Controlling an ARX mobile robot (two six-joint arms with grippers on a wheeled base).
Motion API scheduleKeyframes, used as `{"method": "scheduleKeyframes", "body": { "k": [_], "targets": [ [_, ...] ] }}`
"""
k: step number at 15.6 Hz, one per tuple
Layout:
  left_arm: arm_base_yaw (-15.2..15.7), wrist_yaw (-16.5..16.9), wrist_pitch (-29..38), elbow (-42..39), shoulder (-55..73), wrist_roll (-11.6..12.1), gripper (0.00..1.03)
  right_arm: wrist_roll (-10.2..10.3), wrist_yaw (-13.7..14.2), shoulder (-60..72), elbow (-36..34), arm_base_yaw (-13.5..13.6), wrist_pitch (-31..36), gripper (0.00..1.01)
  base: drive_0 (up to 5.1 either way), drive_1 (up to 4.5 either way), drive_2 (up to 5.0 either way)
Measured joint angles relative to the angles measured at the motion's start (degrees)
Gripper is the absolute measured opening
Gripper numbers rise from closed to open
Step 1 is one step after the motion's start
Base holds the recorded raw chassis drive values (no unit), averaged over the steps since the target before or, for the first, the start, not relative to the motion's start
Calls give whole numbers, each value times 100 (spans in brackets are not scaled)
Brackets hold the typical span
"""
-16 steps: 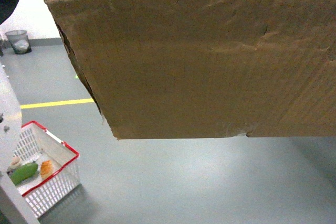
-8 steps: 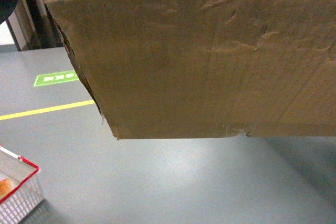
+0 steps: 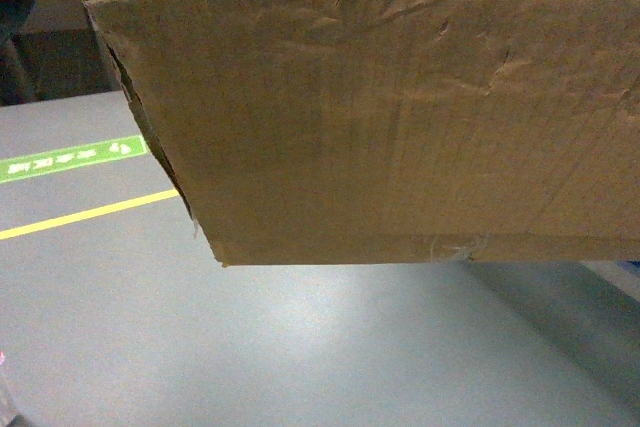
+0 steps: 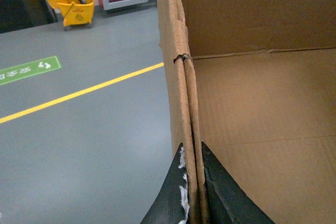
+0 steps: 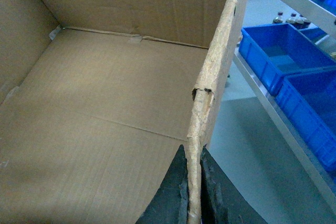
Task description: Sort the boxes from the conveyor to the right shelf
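A large brown cardboard box [image 3: 400, 117] with a ragged rim hangs in the air above the grey floor and fills most of the head view. My left gripper [image 4: 191, 144] is shut on the box's doubled left wall [image 4: 184, 93], one finger outside and one inside. My right gripper [image 5: 192, 148] is shut on the frayed right wall [image 5: 215, 72] in the same way. The inside of the box [image 5: 105, 108] holds nothing. The conveyor is out of view.
A yellow floor line [image 3: 80, 215] and a green floor sign [image 3: 60, 159] lie to the left. A yellow mop bucket [image 4: 73, 6] stands far off. Blue crates [image 5: 278, 56] sit on a steel rack rail [image 5: 273, 109] close to the box's right; whether this is the right shelf I cannot tell.
The floor slid left behind the box: the red-rimmed basket and the bin left the view, and the green sign came in. The box stays fixed in the head view, both grips unchanged.
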Motion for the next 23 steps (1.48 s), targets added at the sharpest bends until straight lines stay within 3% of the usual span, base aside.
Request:
{"method": "scheduleKeyframes", "body": {
  "k": [23],
  "targets": [
    [0, 0, 2, 2, 0, 0, 2, 0, 0, 0, 0, 0, 0, 2, -150, -150, -150]
  ]
}}
